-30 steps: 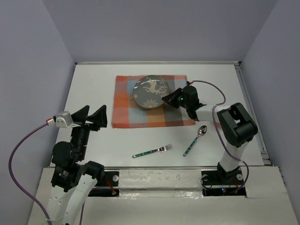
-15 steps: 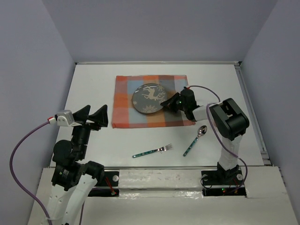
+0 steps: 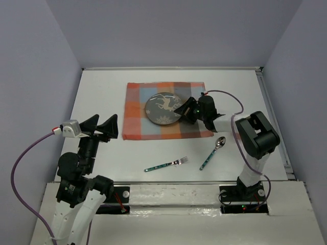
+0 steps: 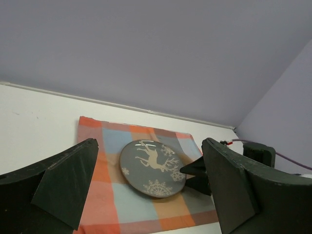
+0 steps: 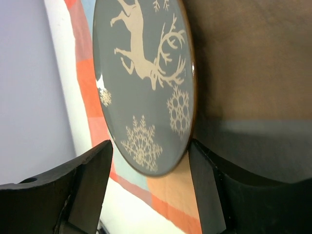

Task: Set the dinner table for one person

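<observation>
Jaws of outstretched right arm (image 3: 258,135) parted astride plate (image 3: 162,108) rim; left arm (image 3: 82,163) raised, jaws wide, empty.

The left arm (image 3: 76,173) stood folded near its base, its left gripper (image 3: 103,124) raised and pointing forward with jaws spread wide. The right arm (image 3: 255,143) bent at the elbow and reached leftward, its right gripper (image 3: 185,107) low, with fingers (image 5: 85,187) parted.

The matte white surface (image 3: 102,92) carries an orange-and-grey plaid placemat (image 3: 135,115) just toward 12 o'clock of its middle, a green-handled fork (image 3: 166,165) at the mat's 6 o'clock, and a matching spoon (image 3: 213,152) at its 4 o'clock.
</observation>
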